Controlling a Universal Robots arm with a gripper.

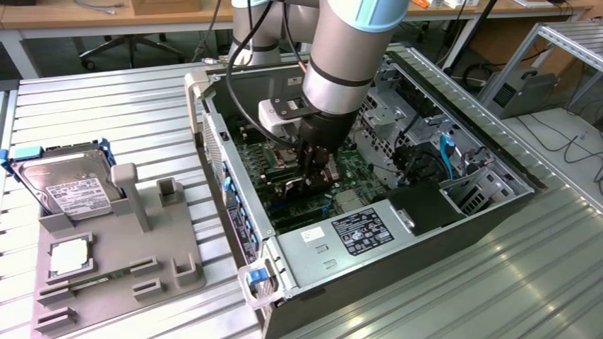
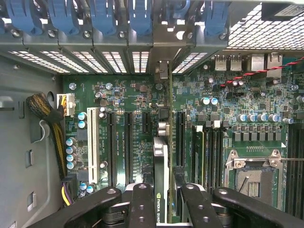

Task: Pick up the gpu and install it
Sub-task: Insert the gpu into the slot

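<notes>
The gpu (image 2: 161, 161) stands on edge over the green motherboard (image 2: 123, 99). It lines up with a long black expansion slot, and its metal bracket end (image 2: 164, 71) reaches the rear slot openings. My gripper (image 2: 165, 192) is shut on it, with one black finger (image 2: 141, 202) pressed to each side of the card. In the exterior view, the gripper (image 1: 315, 169) reaches straight down into the open computer case (image 1: 311, 244). The dark card (image 1: 303, 185) sits low against the board beneath it.
Blue slot latches (image 2: 95, 14) line the case's rear wall. A cable bundle (image 2: 45, 109) and the empty processor socket (image 2: 251, 178) flank the slots. Outside the case, a grey fixture (image 1: 123, 265) holds a hard drive (image 1: 66, 180), a processor chip (image 1: 70, 256) and a memory stick (image 1: 94, 281).
</notes>
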